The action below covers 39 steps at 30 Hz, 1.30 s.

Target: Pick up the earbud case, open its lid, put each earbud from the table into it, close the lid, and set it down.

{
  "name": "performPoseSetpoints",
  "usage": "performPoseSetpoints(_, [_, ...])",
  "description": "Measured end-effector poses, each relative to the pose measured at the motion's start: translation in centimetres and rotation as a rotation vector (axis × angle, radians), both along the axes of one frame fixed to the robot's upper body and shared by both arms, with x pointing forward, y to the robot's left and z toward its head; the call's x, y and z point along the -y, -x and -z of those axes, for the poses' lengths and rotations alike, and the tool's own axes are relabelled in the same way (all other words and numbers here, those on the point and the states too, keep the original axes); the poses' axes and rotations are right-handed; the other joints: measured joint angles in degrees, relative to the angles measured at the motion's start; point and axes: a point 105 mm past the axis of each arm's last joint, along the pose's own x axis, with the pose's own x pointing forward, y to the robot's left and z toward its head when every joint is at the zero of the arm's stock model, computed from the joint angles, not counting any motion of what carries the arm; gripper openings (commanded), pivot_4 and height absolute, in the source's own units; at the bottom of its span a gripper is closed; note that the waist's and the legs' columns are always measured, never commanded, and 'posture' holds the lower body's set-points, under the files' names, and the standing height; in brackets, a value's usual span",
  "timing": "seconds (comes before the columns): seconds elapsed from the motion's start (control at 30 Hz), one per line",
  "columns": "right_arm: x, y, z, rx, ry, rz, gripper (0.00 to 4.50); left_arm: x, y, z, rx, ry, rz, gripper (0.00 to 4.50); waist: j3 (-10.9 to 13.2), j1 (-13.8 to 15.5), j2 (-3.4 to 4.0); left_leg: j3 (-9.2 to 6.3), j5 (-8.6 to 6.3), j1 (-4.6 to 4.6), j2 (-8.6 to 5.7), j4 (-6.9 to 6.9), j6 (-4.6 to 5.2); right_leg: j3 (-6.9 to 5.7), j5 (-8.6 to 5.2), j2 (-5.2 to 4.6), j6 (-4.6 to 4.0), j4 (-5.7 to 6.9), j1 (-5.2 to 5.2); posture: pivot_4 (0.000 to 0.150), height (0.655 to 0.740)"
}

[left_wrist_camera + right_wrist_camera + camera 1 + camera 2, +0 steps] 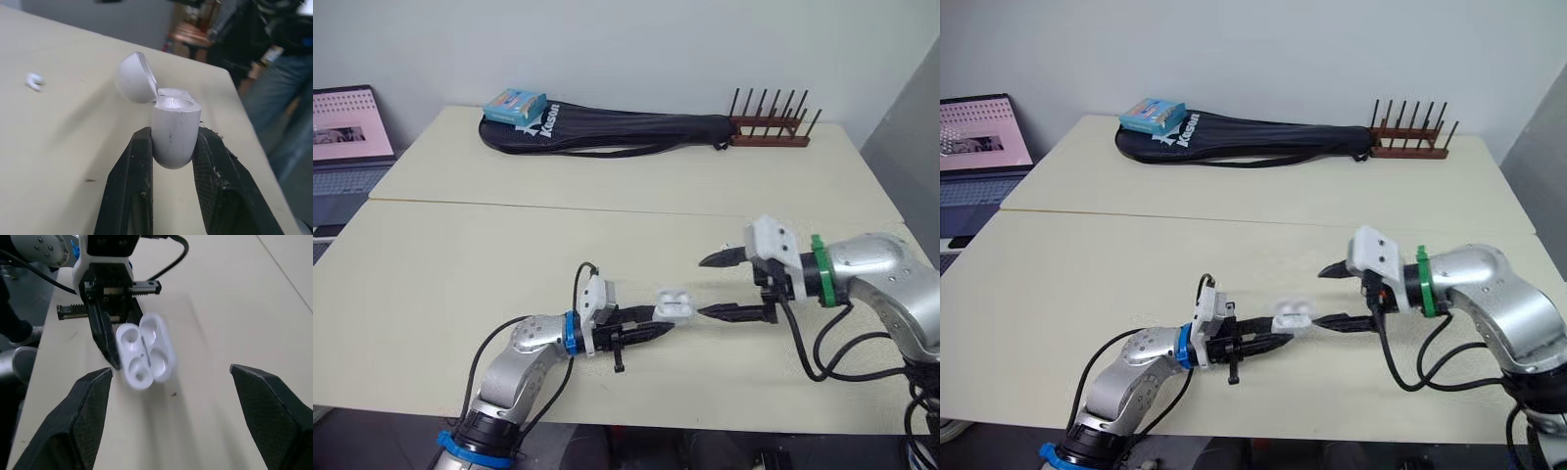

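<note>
Two steps look done to me: the case (673, 305) seems lifted off the table (460, 274), and its lid (136, 78) stands open. You see the case low in the middle of the left eye view. It is pinched at its lower body by the left gripper (658, 323), one finger on each side, with the lid hinged back and tilted away. The right gripper (705, 287) is just to the right of the case in that view, its fingers spread wide, holding nothing and not touching the case. In the right wrist view the hollows of the case look empty, so I judge that no earbud is inside. One earbud (34, 81) lies on the table, well apart from the case. What is left is the larger part: the right gripper must fetch each earbud and seat it in its hollow, then the lid must be closed and the case set down. Please keep the left grip firm, because the case looks smooth and round and may slip.
</note>
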Motion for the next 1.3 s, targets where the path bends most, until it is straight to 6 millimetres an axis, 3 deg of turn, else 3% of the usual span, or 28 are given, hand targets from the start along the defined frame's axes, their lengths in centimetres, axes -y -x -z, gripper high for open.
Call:
performPoseSetpoints(0.13, [2.3, -0.4, -0.4, 0.121, -0.096, 0.092, 4.01, -1.1, -1.4, -0.2, 0.042, 0.036, -0.160, 0.75, 0.0, -0.2, -0.01, 0.03, 0.00, 0.06, 0.00, 0.00, 0.00, 0.04, 0.00, 0.01, 0.00, 0.05, 0.03, 0.150, 0.7087])
performPoseSetpoints(0.23, [6.2, -0.4, 0.5, 0.120, -0.144, 0.256, 4.01, -2.9, -2.2, -0.2, 0.066, 0.050, -0.298, 0.75, 0.0, -0.1, -0.01, 0.05, 0.00, 0.05, 0.00, -0.01, 0.00, 0.05, 0.00, 0.01, 0.00, 0.02, 0.04, 0.150, 0.7087])
performPoseSetpoints(0.37, [10.3, 1.2, 2.3, 0.077, -0.135, 0.409, 4.01, -5.2, -2.5, 0.2, 0.059, 0.050, -0.423, 0.75, 0.0, -0.1, 0.01, 0.07, 0.00, 0.14, 0.00, -0.02, 0.00, 0.07, 0.00, 0.00, 0.00, 0.06, 0.10, 0.150, 0.7087])
performPoseSetpoints(0.67, [17.8, 5.0, 5.9, 0.003, 0.008, 0.636, 4.01, -7.7, -3.1, -0.5, 0.092, 0.036, -0.530, 0.75, 0.1, -0.3, -0.10, 0.28, -0.02, 0.97, -0.03, -0.15, 0.00, 0.28, -0.06, 0.02, 0.05, -0.10, 0.87, 0.150, 0.7087])
performPoseSetpoints(0.83, [19.3, 6.0, 7.6, -0.007, 0.050, 0.674, 4.01, -8.0, -3.2, -0.6, 0.096, 0.030, -0.538, 0.75, 0.1, -0.4, -0.09, 0.45, -0.02, 1.00, -0.02, -0.15, 0.00, 0.45, -0.06, 0.02, 0.06, -0.10, 0.85, 0.150, 0.7087])
performPoseSetpoints(0.9, [20.1, 6.3, 7.8, 0.002, 0.056, 0.693, 4.50, -8.2, -3.1, -0.5, 0.097, 0.025, -0.543, 0.75, 0.1, -0.4, -0.10, 0.48, -0.02, 0.99, -0.03, -0.15, -0.01, 0.47, -0.06, 0.02, 0.05, -0.12, 0.84, 0.150, 0.7087])
performPoseSetpoints(1.3, [21.3, 6.5, 8.0, 0.023, 0.069, 0.714, 4.50, -8.8, -3.2, -0.4, 0.093, 0.011, -0.555, 0.75, 0.1, -0.4, -0.10, 0.55, -0.03, 1.00, -0.02, -0.16, -0.01, 0.54, -0.06, 0.02, 0.06, -0.13, 0.83, 0.150, 0.7087])
